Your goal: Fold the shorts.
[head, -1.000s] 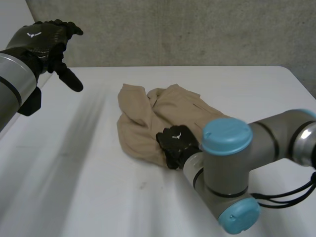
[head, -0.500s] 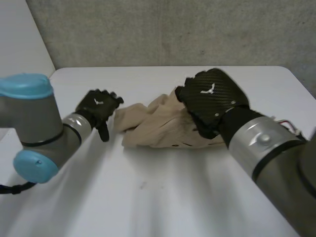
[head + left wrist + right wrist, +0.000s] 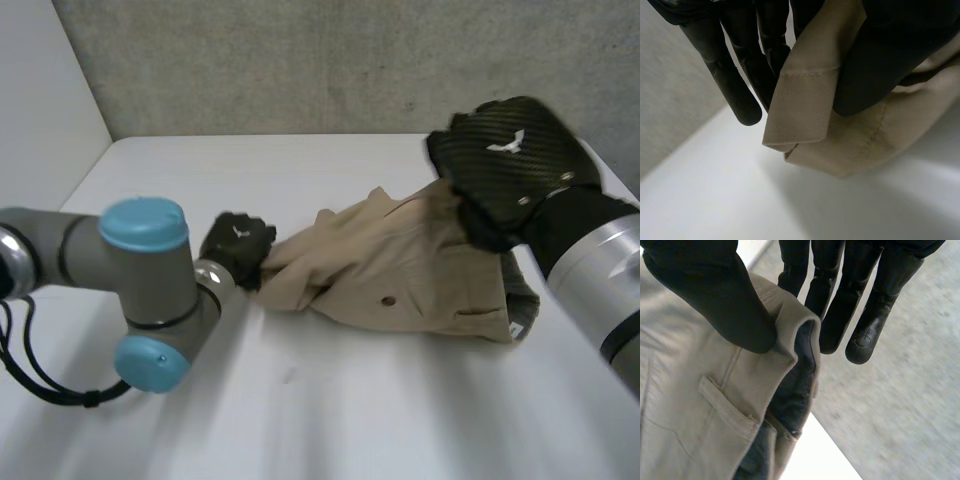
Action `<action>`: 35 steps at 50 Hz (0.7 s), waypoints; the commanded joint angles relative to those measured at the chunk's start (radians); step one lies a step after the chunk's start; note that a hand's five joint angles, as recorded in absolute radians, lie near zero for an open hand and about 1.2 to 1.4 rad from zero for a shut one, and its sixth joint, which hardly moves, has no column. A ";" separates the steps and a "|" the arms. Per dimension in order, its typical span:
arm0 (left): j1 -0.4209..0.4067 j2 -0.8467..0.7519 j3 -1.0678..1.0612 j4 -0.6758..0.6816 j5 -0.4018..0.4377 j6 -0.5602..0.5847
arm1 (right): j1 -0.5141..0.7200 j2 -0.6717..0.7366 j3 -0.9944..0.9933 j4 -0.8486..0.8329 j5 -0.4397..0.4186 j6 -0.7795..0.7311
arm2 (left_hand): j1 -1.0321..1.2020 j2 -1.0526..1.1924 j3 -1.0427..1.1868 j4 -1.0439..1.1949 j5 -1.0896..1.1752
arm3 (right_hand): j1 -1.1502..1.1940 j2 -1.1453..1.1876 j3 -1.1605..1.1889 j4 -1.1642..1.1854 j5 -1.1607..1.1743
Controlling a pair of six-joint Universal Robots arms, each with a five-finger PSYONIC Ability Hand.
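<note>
Shorts [image 3: 400, 270] sit mid-table, tan, spread between both hands and lying across the white table [image 3: 300, 420]. They're not flat: the right end is lifted and the left end is low at the tabletop.

Left hand [image 3: 238, 245] is at the shorts' left end, low by the table. In its wrist view we see the thumb [image 3: 885, 60] clamped over the hem [image 3: 805, 100], with the fingers [image 3: 740, 75] behind the cloth. It's holding by a pinch at the hem corner. The hem is folded over where it's pinched, and the table is just below it.

Right hand [image 3: 510, 165] is up off the table at the shorts' right end. Its wrist view shows the thumb [image 3: 715, 295] pressed onto the waistband [image 3: 787, 352], with the fingers [image 3: 865, 315] straight on the far side. So it's a pinch on the waistband edge, cloth between thumb and fingers. We see dark lining [image 3: 792, 390] inside the waistband and a belt loop [image 3: 727, 409] below the thumb.

In the head view a button [image 3: 387, 299] shows on the face of the cloth. The shorts' lower edge looks to touch the table, but we can't confirm it. The right corner droops below the right hand.

Left arm [image 3: 150, 290] is bent low over the table's left side, and right arm [image 3: 600, 270] comes in from the right. A grey wall [image 3: 300, 60] is behind the table.
</note>
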 commanded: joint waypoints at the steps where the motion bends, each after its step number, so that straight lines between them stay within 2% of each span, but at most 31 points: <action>1: 0.072 0.370 -0.092 -0.108 -0.007 -0.003 | -0.174 -0.004 0.000 0.001 -0.016 -0.006 | 0.271 0.208 0.217 0.208 0.261 | 0.468 0.226 0.216 0.208 0.252; 9: 0.088 0.709 -0.144 -0.332 0.007 -0.003 | -0.208 -0.013 -0.006 0.013 -0.034 -0.070 | 0.271 0.208 0.217 0.208 0.261 | 0.468 0.226 0.216 0.208 0.252; 12: 0.088 0.778 -0.162 -0.405 0.007 -0.003 | -0.205 -0.009 0.007 0.022 -0.057 -0.127 | 0.271 0.208 0.217 0.208 0.261 | 0.468 0.226 0.216 0.208 0.252; 17: 0.094 0.797 -0.231 -0.478 0.009 0.000 | -0.204 0.027 0.038 0.097 -0.085 -0.224 | 0.271 0.208 0.217 0.208 0.261 | 0.468 0.226 0.216 0.208 0.252; 20: 0.101 0.771 -0.282 -0.472 0.010 0.005 | -0.199 0.123 0.021 0.116 -0.095 -0.265 | 0.271 0.208 0.217 0.208 0.261 | 0.468 0.226 0.216 0.208 0.252; 23: 0.103 0.675 -0.276 -0.439 0.006 0.012 | -0.193 0.192 -0.020 0.097 -0.100 -0.268 | 0.271 0.208 0.217 0.208 0.261 | 0.468 0.226 0.216 0.208 0.252; 27: 0.104 0.489 -0.132 -0.344 -0.014 0.013 | -0.185 0.286 -0.143 -0.011 -0.088 -0.242 | 0.271 0.208 0.217 0.208 0.261 | 0.468 0.226 0.216 0.208 0.252; 31: 0.111 0.354 0.139 -0.289 -0.048 0.009 | -0.178 0.366 -0.291 -0.240 -0.045 -0.173 | 0.271 0.208 0.217 0.208 0.261 | 0.468 0.226 0.216 0.208 0.252; 32: 0.111 0.328 0.243 -0.266 -0.068 0.009 | -0.178 0.381 -0.342 -0.342 -0.005 -0.140 | 0.271 0.208 0.217 0.208 0.261 | 0.468 0.226 0.216 0.208 0.252; 35: 0.112 0.325 0.377 -0.188 -0.093 -0.007 | -0.173 0.373 -0.394 -0.490 0.068 -0.113 | 0.271 0.208 0.217 0.208 0.261 | 0.468 0.226 0.216 0.208 0.252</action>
